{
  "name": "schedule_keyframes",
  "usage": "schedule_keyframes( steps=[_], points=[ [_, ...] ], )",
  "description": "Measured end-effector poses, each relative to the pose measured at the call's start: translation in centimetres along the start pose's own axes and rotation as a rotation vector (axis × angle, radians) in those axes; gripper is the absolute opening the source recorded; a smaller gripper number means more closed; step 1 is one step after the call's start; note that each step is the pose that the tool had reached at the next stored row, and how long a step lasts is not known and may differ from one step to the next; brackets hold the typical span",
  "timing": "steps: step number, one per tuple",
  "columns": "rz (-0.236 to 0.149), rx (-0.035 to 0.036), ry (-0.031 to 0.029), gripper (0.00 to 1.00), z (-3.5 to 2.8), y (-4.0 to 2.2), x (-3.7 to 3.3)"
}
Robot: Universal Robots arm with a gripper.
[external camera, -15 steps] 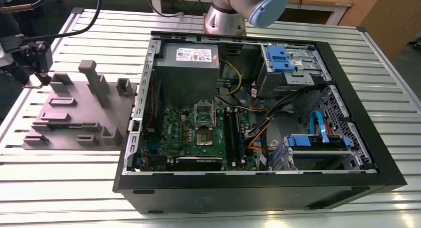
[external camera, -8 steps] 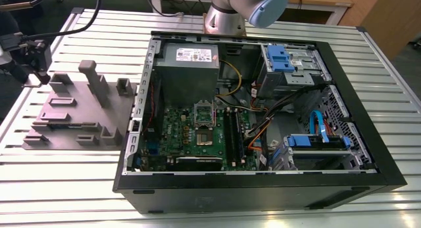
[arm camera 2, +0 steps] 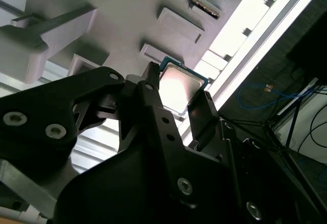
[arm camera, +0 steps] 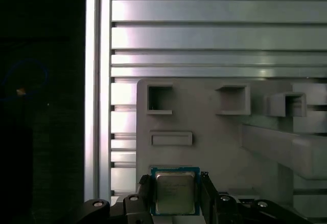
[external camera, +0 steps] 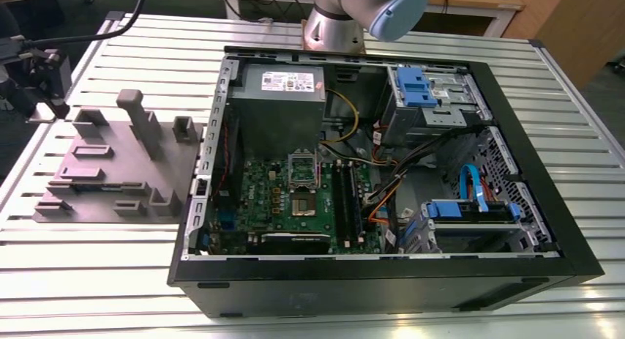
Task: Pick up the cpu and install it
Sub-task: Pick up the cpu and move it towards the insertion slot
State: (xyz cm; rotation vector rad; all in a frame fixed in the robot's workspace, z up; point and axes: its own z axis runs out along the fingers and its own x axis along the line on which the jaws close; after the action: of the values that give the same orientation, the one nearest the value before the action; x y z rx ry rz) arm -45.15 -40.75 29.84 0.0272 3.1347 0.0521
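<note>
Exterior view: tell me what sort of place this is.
Probably a robotics lab bench set up for computer assembly: a robot arm rises at a slotted metal table, an open computer case lies on it, and a grey fixture tray sits beside the case.

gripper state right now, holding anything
gripper: jaws closed on the cpu, at the grey tray

Exterior high, wrist views close over holder (arm camera: 225, 147) (arm camera 2: 127, 9)
</note>
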Motion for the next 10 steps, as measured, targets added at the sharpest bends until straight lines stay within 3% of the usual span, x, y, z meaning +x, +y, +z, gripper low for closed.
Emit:
schedule_keyframes(
  steps=[10],
  points=[
    [0.000, -0.0001, -0.0003, 0.47, -0.50, 0.02, 0.00]
  ],
)
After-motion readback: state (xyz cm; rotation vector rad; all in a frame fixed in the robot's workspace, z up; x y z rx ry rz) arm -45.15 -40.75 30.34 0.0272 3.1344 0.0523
